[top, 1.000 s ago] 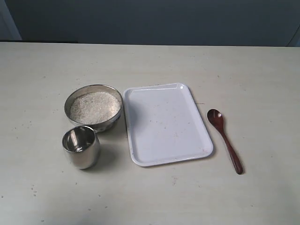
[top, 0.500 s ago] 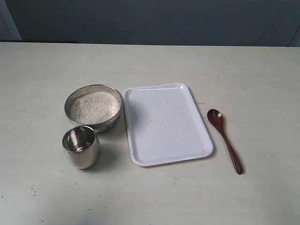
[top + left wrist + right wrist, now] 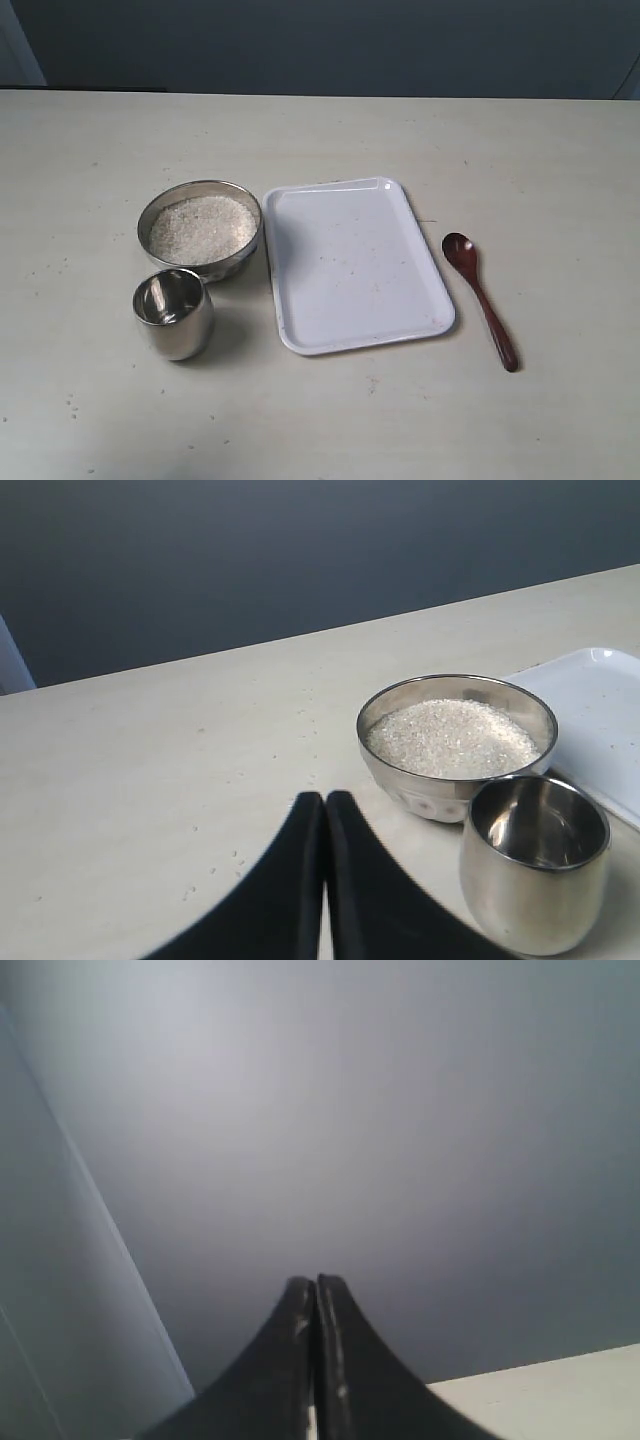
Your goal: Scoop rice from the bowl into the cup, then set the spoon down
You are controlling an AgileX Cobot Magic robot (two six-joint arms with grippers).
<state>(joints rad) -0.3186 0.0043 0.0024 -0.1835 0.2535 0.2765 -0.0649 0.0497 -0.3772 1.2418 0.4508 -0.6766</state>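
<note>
A pale surface [image 3: 330, 130] holds four things. The bowl [image 3: 141, 228] is round and shiny, and it sits on the left. It is full of white rice [image 3: 203, 228], almost up to the rim. The cup [image 3: 180, 335] stands upright just in front of the bowl, very close to it. I cannot tell if they touch. No rice shows inside the cup.

A white tray [image 3: 355, 265] lies flat just to the right of the bowl. The spoon [image 3: 480, 298] lies on the surface to the right of the tray, near it but apart. Its round end points to the back and its handle points to the front.

The left gripper [image 3: 324, 800] has its two black fingers pressed together, with the bowl and cup a little way ahead. The right gripper [image 3: 316, 1282] is pressed together too, and it points at a grey wall.
</note>
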